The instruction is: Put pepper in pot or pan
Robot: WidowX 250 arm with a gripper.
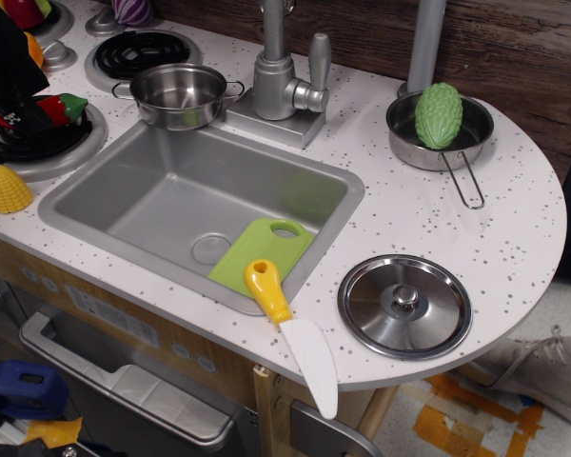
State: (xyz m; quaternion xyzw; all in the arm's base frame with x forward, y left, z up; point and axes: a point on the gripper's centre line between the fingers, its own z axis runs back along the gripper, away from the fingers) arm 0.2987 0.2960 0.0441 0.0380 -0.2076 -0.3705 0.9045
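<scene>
1. The black arm [5,52] is being held at the upper left edge of the view, partly cut off.
2. The gripper [40,112] is being pointed downward.
3. Its fingers are apparently being closed on the pepper [62,107].

One pot [179,95], one pan [436,143], one lid [404,307], one knife [290,333], one cutting board [261,255], one pepper [62,108], one bumpy green vegetable [439,115].
</scene>
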